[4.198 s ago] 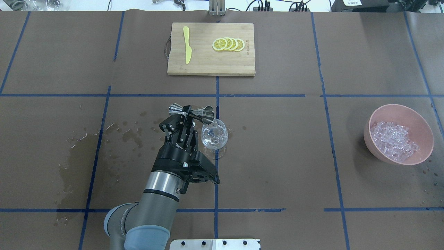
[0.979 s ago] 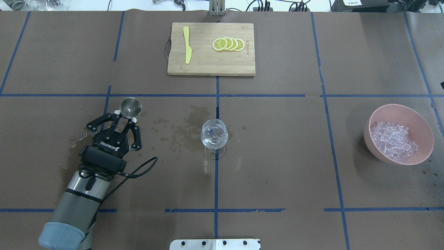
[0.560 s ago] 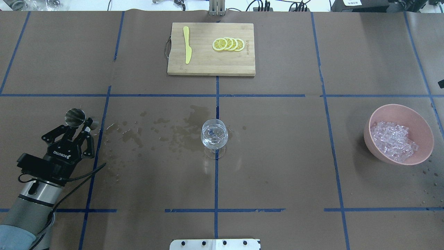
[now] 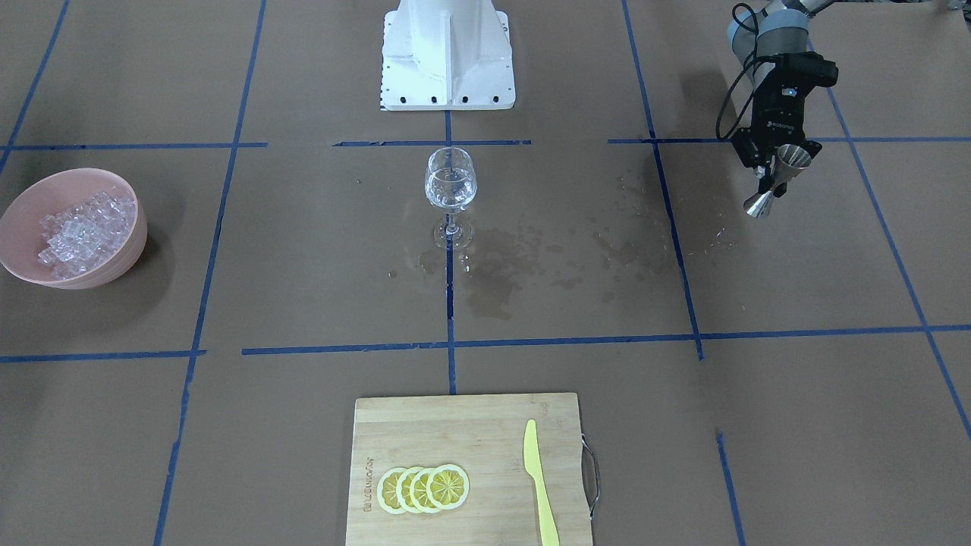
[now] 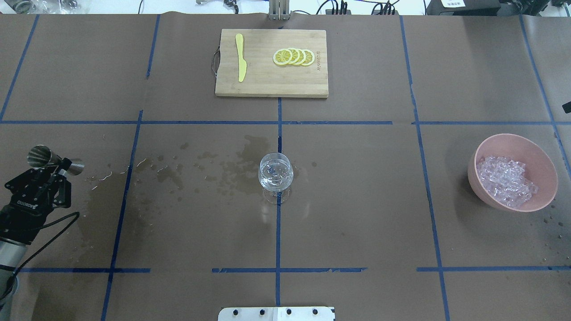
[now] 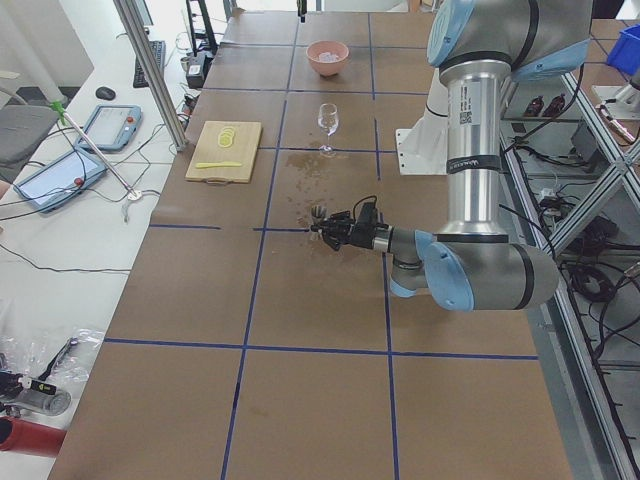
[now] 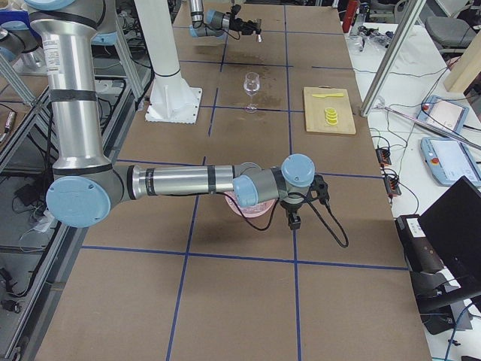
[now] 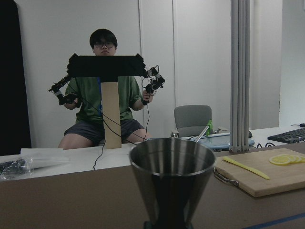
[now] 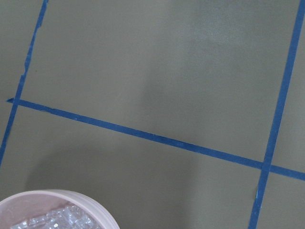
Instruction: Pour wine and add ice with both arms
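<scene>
Our left hand pinches the steel jigger by its narrow waist at the table's 9 o'clock edge; we should set it down upright. The wine sits in the stemmed glass at centre; glassy ice fills the pink bowl at 3 o'clock. Our right hand is open.

Left arm low and outstretched, jaws clamped on jigger; right arm extended, wrist down.

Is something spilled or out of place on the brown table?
Yes: dark wet patches stain the brown paper beside the clear stemmed wine glass and run toward the left gripper, which holds a steel double-cone jigger. It looks like spilled liquid.
</scene>
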`<state>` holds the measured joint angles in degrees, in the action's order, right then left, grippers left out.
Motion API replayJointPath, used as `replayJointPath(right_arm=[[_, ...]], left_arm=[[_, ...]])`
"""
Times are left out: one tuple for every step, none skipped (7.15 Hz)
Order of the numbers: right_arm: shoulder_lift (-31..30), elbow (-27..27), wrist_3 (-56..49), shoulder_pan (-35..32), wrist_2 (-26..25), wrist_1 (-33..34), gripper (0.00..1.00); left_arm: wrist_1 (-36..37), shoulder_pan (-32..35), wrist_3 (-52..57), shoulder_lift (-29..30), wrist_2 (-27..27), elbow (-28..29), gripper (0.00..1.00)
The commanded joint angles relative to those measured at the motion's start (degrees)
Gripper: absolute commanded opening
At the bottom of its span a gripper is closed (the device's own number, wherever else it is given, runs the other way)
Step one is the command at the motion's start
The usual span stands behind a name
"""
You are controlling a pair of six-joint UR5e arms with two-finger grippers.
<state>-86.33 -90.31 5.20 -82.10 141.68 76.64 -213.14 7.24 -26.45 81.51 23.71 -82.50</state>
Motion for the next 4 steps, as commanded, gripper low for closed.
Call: replayJointPath(right_arm=[[-0.16,-1.44,2.7,0.09,0.0,-0.09,1.0],[-0.33,-1.79,2.8,0.18,0.09,-0.09,1.0],[-0.51,-2.15,2.8,0.18,0.09,-0.09,1.0],[-1.03,-2.67,2.8,0.18,0.09,-0.09,1.0]], left_arm=[[0.0,-0.91,-1.06,-0.56,0.98,2.86,0.0],[6.7,-1.34,-1.06,-0.56,0.98,2.96,0.0],[8.51,-1.26,-0.1,-0.82,1.07,2.7,0.0],[12.18,-1.26,0.34,-1.34,0.81,2.08,0.0]])
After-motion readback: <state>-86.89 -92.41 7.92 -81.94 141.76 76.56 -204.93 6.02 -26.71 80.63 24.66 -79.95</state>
